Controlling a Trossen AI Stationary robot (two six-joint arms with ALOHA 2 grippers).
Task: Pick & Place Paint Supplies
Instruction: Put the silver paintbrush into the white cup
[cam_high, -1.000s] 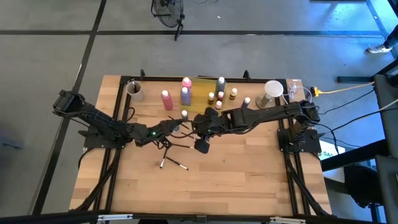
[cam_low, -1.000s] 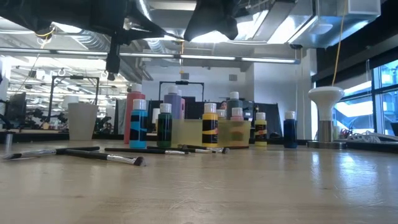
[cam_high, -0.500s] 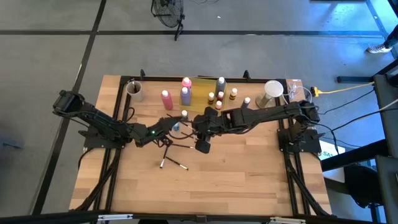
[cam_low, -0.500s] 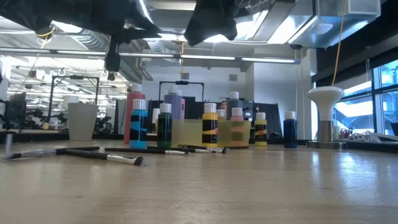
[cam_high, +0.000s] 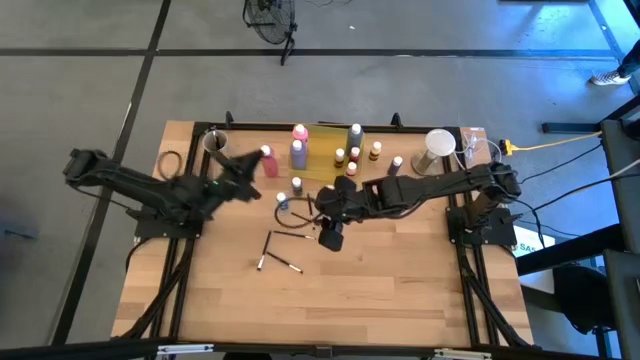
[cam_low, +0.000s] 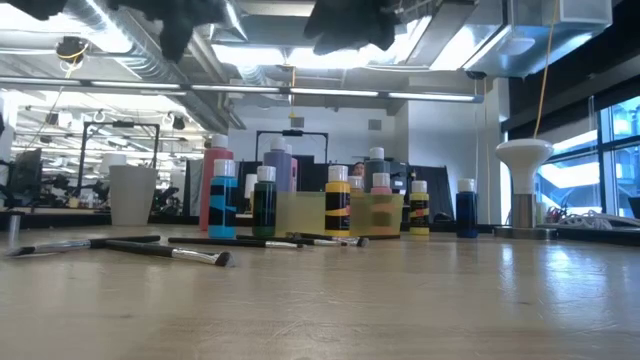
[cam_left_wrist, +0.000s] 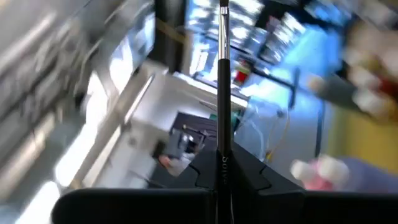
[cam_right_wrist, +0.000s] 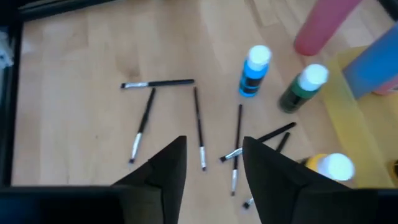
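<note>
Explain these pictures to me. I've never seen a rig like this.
This is a robot with two dark arms working at a wooden table. Each arm ends in a two-finger end effector.

There are four cameras. One looks straight down from above, one sits at table height looking across, and one rides on each wrist.

On the table are paint bottles, a yellow tray, pale cups and loose brushes.

The left end effector is shut on one brush and is raised off the table. The right end effector is open and empty, above the loose brushes.
</note>
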